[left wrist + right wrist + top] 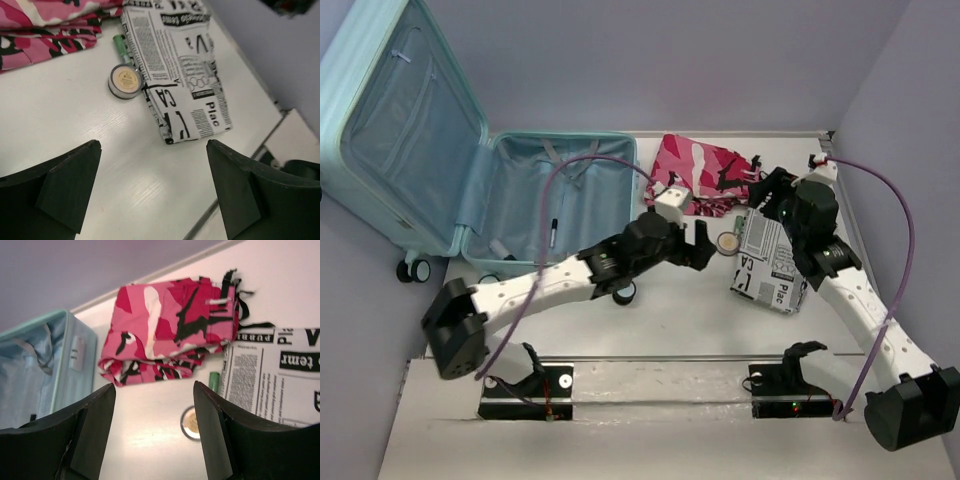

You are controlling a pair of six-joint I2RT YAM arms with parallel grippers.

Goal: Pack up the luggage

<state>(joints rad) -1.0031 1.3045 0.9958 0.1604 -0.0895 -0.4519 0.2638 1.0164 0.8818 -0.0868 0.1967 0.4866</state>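
Above table (670, 320), right of luggage (415, 140) | left jaws spread, empty | right jaws spread, empty

Identify the luggage (390, 110) by its pale mint-blue shell and matching lining. The cloth bundle (165, 330) is pink, red, white and black camouflage. The pouch (185, 75) carries black-and-white newsprint. The round tin (125, 81) has a tan lid; the partly hidden tube (119, 45) appears green.
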